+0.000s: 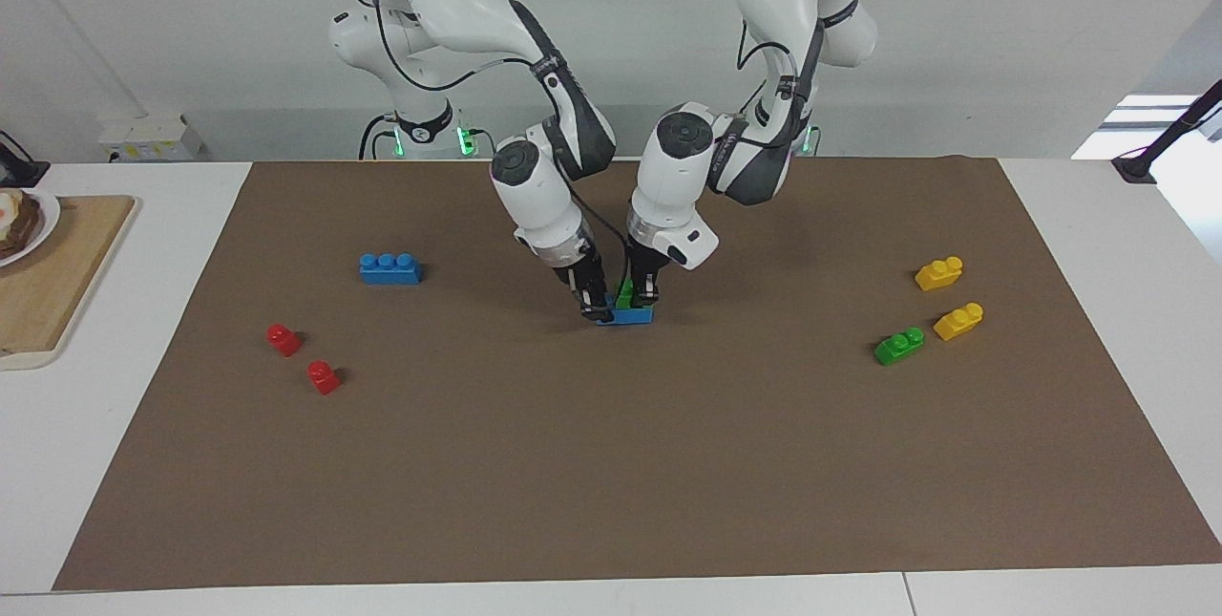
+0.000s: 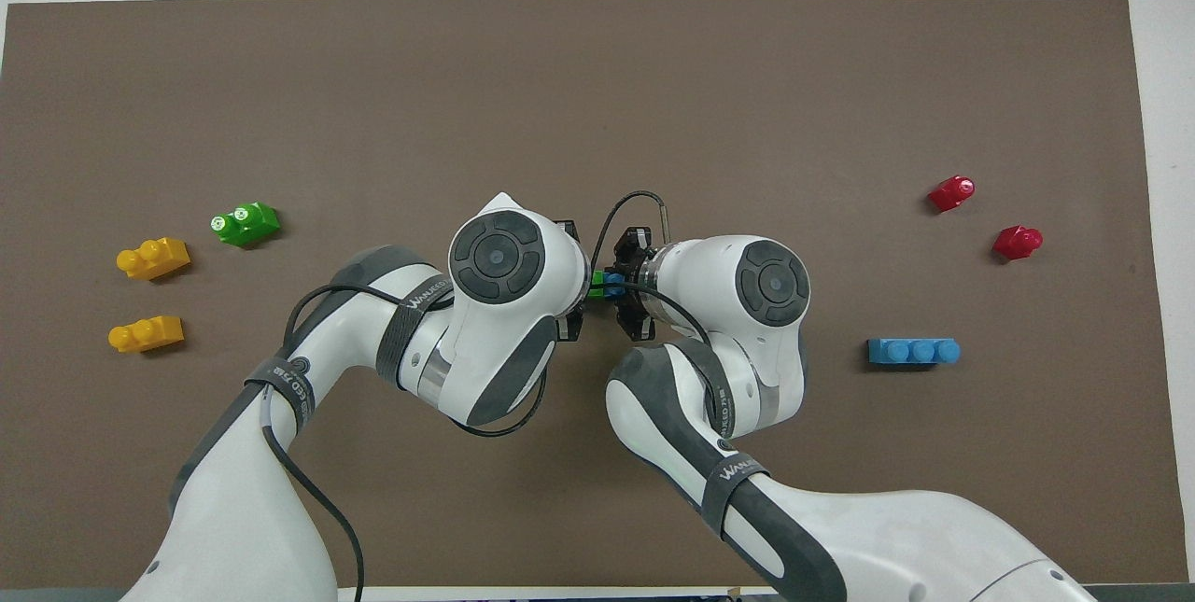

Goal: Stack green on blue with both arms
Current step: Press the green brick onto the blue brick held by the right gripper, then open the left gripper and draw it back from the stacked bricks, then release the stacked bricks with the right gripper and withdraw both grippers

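A blue three-stud brick (image 1: 632,316) rests on the brown mat (image 1: 611,463) at the table's middle. A green two-stud brick (image 1: 625,293) sits on top of it. My left gripper (image 1: 645,289) is over the green brick and is opening to let go of it. My right gripper (image 1: 594,303) is shut on the blue brick's end toward the right arm. In the overhead view only slivers of the green brick (image 2: 597,277) and the blue brick (image 2: 613,285) show between the left gripper (image 2: 577,289) and the right gripper (image 2: 627,292).
A second blue brick (image 1: 389,268) and two red bricks (image 1: 284,339) (image 1: 324,377) lie toward the right arm's end. A second green brick (image 1: 899,347) and two yellow bricks (image 1: 938,273) (image 1: 958,321) lie toward the left arm's end. A wooden board (image 1: 57,291) lies off the mat.
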Controlling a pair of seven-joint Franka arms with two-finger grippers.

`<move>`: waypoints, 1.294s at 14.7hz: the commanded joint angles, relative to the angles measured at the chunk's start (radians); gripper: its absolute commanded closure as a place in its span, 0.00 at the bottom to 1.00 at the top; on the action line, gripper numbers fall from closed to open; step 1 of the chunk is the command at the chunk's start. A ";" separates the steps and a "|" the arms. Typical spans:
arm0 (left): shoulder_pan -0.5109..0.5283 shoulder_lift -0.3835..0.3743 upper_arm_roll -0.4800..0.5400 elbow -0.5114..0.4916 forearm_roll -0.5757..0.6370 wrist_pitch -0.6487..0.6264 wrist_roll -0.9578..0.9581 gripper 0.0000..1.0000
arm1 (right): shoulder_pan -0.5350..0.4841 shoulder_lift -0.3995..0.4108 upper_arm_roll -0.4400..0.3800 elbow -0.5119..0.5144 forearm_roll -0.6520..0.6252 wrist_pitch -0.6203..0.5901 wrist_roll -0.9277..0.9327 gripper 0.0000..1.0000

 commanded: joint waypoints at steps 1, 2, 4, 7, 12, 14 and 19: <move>-0.002 -0.005 0.017 -0.008 0.055 0.000 -0.002 0.00 | -0.002 -0.002 0.002 -0.030 0.023 0.023 -0.041 1.00; 0.001 -0.009 0.019 0.006 0.055 -0.028 -0.002 0.00 | -0.002 -0.002 0.002 -0.030 0.023 0.023 -0.043 1.00; 0.016 -0.034 0.025 0.032 0.056 -0.077 0.000 0.00 | -0.004 -0.002 0.002 -0.030 0.023 0.023 -0.041 1.00; 0.052 -0.078 0.026 0.035 0.058 -0.124 0.017 0.00 | -0.010 0.000 0.002 -0.029 0.025 0.021 -0.040 0.99; 0.171 -0.199 0.026 0.031 0.067 -0.314 0.357 0.00 | -0.019 0.000 0.002 -0.018 0.026 0.009 -0.033 0.17; 0.228 -0.242 0.026 0.026 0.067 -0.367 0.473 0.00 | -0.020 -0.002 0.002 -0.011 0.069 0.007 -0.033 0.08; 0.413 -0.334 0.026 0.016 0.063 -0.474 0.893 0.00 | -0.074 -0.029 0.001 0.025 0.080 -0.069 -0.036 0.04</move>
